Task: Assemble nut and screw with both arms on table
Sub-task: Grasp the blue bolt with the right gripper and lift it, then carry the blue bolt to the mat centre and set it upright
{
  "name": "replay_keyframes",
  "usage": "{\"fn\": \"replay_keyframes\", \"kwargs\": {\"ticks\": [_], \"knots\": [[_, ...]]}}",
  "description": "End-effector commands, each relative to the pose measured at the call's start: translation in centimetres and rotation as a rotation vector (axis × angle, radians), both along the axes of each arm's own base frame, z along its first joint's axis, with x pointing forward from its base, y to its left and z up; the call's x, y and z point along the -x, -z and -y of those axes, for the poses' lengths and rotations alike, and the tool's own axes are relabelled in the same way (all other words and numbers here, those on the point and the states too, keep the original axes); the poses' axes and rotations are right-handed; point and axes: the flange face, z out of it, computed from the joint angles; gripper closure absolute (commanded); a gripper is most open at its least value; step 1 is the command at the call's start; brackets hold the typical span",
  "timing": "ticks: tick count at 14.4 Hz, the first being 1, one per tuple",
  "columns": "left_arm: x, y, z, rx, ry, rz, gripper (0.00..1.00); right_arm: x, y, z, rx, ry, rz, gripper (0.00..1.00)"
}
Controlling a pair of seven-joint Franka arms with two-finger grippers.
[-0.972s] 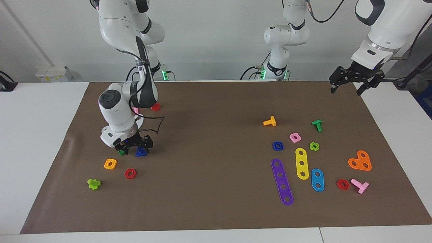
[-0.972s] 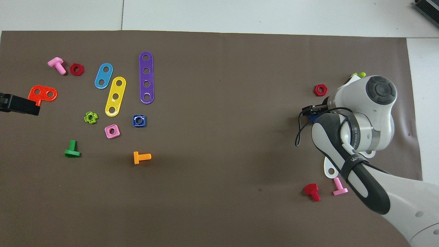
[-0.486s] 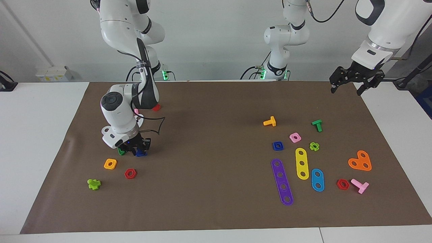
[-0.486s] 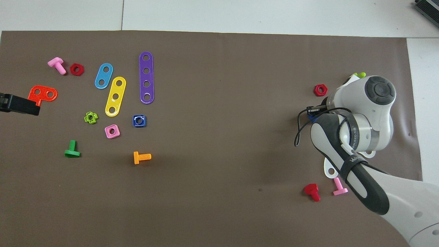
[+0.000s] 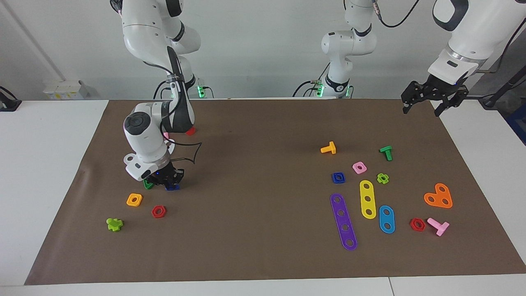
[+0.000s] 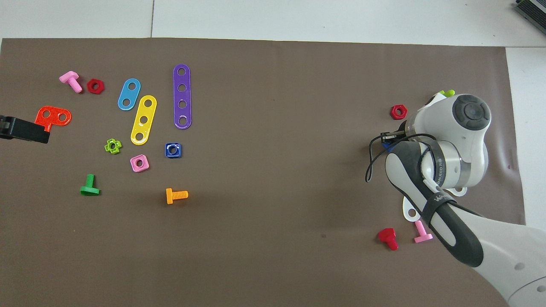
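Note:
The dark blue screw (image 5: 172, 188) lies on the brown mat of the table (image 5: 263, 123) toward the right arm's end. My right gripper (image 5: 167, 183) stands down on it and is shut on it. From overhead the wrist hides most of the screw (image 6: 387, 146), and only the right gripper's black tip (image 6: 390, 137) shows. The dark blue square nut (image 5: 338, 177) (image 6: 173, 150) rests flat toward the left arm's end, beside a pink square nut (image 5: 359, 167). My left gripper (image 5: 427, 105) (image 6: 25, 130) waits open in the air over the mat's corner, holding nothing.
A green nut (image 5: 148, 185) touches the right gripper's side. An orange square nut (image 5: 134, 200), a red hex nut (image 5: 158, 211) and a lime cross piece (image 5: 114, 224) lie close by. Purple (image 5: 343, 221), yellow (image 5: 367, 199) and blue (image 5: 386, 219) strips lie near the blue nut.
The right gripper's fingers have closed on the blue screw, whose triangular head is now mostly covered. The wrist has settled slightly. The left arm has not moved.

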Motion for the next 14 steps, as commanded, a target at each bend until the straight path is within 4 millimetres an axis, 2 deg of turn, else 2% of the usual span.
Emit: {"fn": "replay_keyframes", "kwargs": {"ticks": [1,3,6,7,9,10,12,14], "knots": [[0.5,-0.2,-0.3,0.015,0.001,-0.009,0.00,-0.1,-1.5,-0.5,-0.028,-0.013,0.017,1.00],[0.5,-0.2,-0.3,0.015,0.001,-0.009,0.00,-1.0,-5.4,-1.2,-0.043,0.039,0.033,1.00],[0.5,-0.2,-0.3,0.015,0.001,-0.009,0.00,-3.2,-12.0,-3.9,-0.065,0.101,0.048,1.00],[0.5,-0.2,-0.3,0.015,0.001,-0.009,0.00,-3.5,-13.8,-5.9,-0.068,0.103,0.046,1.00],[0.5,-0.2,-0.3,0.015,0.001,-0.009,0.00,-3.7,-15.2,-11.0,-0.082,0.121,0.071,1.00],[0.5,-0.2,-0.2,0.015,0.003,-0.009,0.00,-3.4,-15.5,-13.6,-0.093,0.136,0.081,1.00],[0.5,-0.2,-0.2,0.015,0.003,-0.009,0.00,-1.9,-15.6,-20.9,-0.099,0.148,0.087,1.00],[0.5,-0.2,-0.3,0.015,0.001,-0.009,0.00,-0.5,-14.8,-25.9,-0.105,0.178,0.077,1.00]]}}
